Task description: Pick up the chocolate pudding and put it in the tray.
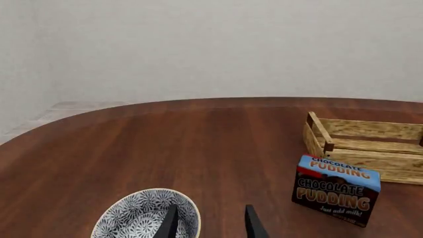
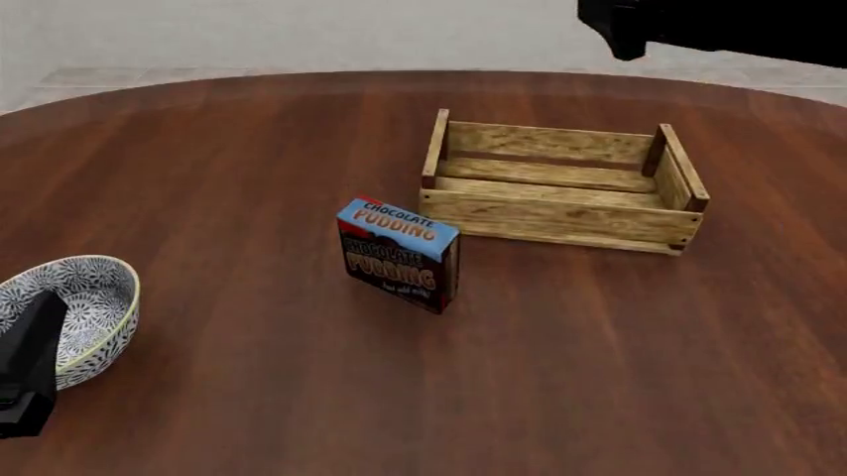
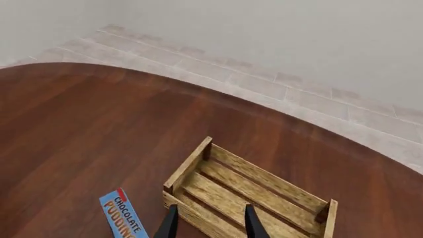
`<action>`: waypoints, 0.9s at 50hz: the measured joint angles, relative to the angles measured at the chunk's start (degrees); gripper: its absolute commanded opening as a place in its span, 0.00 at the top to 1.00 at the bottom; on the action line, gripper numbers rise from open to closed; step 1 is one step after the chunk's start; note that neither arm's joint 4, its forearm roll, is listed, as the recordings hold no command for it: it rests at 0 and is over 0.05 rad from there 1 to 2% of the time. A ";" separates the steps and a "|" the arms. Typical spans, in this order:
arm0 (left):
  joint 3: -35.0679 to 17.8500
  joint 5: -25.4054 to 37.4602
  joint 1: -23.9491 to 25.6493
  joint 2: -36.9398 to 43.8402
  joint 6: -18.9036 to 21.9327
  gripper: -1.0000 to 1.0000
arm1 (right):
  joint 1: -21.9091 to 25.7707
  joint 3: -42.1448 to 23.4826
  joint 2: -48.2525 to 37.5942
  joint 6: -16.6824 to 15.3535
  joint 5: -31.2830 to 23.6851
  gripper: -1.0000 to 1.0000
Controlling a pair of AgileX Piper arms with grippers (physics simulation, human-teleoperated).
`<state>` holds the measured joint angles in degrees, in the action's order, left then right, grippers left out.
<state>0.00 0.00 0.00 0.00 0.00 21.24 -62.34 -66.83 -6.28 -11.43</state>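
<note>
The chocolate pudding carton (image 2: 397, 256) stands upright on the table, blue top up and lettered front facing me, just left of and nearer than the wooden slat tray (image 2: 562, 218). The tray holds nothing. In the left wrist view my left gripper (image 1: 211, 225) is open and empty, low over the table, with the carton (image 1: 336, 191) and tray (image 1: 370, 161) well ahead to one side. In the right wrist view my right gripper (image 3: 210, 224) is open and empty, high above the tray (image 3: 185, 173), with the carton's blue top (image 3: 122, 215) beside it.
A patterned grey-white bowl (image 2: 73, 307) sits at the table's near left, right by my left arm (image 2: 27, 372); it also shows in the left wrist view (image 1: 132, 218). My right arm (image 2: 715, 25) hangs over the far right. The table is round, of dark wood.
</note>
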 measured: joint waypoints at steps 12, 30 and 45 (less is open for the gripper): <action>0.00 0.00 0.00 0.00 0.00 0.00 | 3.09 -5.81 -8.57 -1.44 -1.99 0.00; 0.00 0.00 0.00 0.00 0.00 0.00 | 5.96 -10.30 -15.52 -3.85 -3.80 0.00; 0.00 0.00 0.00 0.00 0.00 0.00 | 9.27 -11.00 -18.04 -5.33 -5.22 0.00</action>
<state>0.00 0.00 0.00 0.00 0.00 30.52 -73.34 -84.87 -11.61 -16.65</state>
